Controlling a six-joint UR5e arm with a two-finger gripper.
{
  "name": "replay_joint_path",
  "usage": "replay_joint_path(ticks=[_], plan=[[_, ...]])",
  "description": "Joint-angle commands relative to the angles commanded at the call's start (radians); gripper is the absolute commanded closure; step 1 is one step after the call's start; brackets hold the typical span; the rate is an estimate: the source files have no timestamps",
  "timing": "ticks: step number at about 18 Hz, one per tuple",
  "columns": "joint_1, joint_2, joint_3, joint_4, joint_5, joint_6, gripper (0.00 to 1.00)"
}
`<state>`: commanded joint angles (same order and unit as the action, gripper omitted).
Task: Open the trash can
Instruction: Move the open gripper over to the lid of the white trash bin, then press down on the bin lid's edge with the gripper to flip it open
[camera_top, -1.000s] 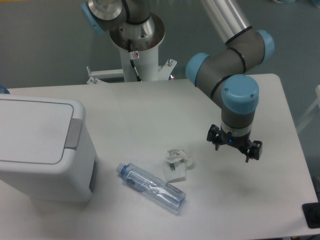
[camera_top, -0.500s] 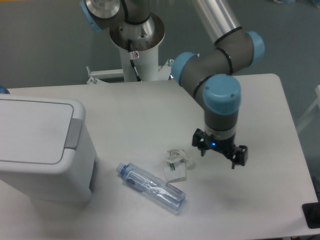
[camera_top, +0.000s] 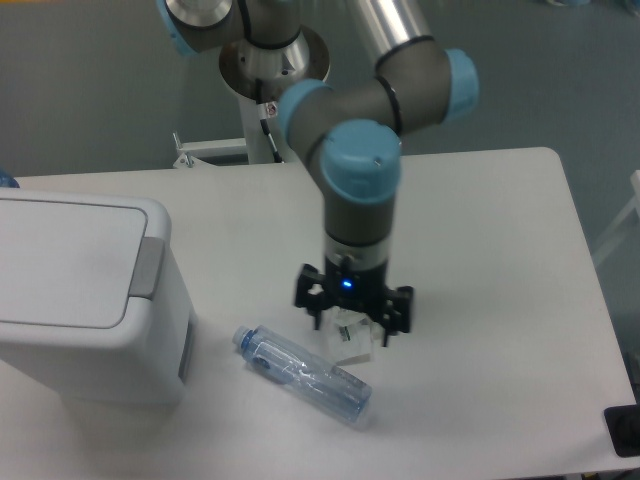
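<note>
Mid-table, above the clutter: my gripper (camera_top: 352, 318) hangs pointing straight down over a small crumpled white wrapper (camera_top: 351, 338), fingers apart w/ nothing between them. The blue status light on my wrist is lit. My guess is this is only a pass-over spot, since the wrapper isn't what the job names.

The trash can (camera_top: 85, 300) sits at the far left edge of the table (camera_top: 500, 240), well apart from me, lid (camera_top: 62, 260) flat and shut. Its grey push-button (camera_top: 148, 268) is on the rim side facing the middle of the table, i.e. toward me, which is prob. why the bin is turned that way: the button can be reached from the open side w/o going over the lid.

Between me and the bin lies a clear plastic bottle (camera_top: 305, 374) w/ blue cap, on its side, cap end pointing toward the can. It's just below-left of my fingers and near the bin's front corner, so a low sweep left could knock it; staying high over it looks safer.

Task status, as I judge it: not begun on the can itself. The button is untouched and the lid is down. Next I'd need to travel left, line a fingertip over the grey button and press down; spread fingers may work, but closing them could give a firmer single point
</note>
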<state>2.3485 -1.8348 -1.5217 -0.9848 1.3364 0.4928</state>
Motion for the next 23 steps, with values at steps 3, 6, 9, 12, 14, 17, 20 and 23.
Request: replay_joint_path(ticks=[3, 6, 9, 12, 14, 17, 20, 23], plan=[[0.000, 0.041, 0.005, 0.000, -0.075, -0.103, 0.00], [-0.050, 0.065, 0.006, 0.002, -0.095, -0.172, 0.00], [-0.093, 0.086, 0.005, 0.012, -0.097, -0.203, 0.00], [-0.133, 0.095, -0.011, 0.029, -0.098, -0.212, 0.00], [-0.135, 0.091, -0.015, 0.038, -0.103, -0.226, 0.00], [-0.137, 0.097, -0.017, 0.043, -0.102, -0.250, 0.00], [-0.135, 0.098, -0.015, 0.045, -0.094, -0.246, 0.00], [-0.133, 0.106, -0.020, 0.048, -0.092, -0.243, 0.00]])
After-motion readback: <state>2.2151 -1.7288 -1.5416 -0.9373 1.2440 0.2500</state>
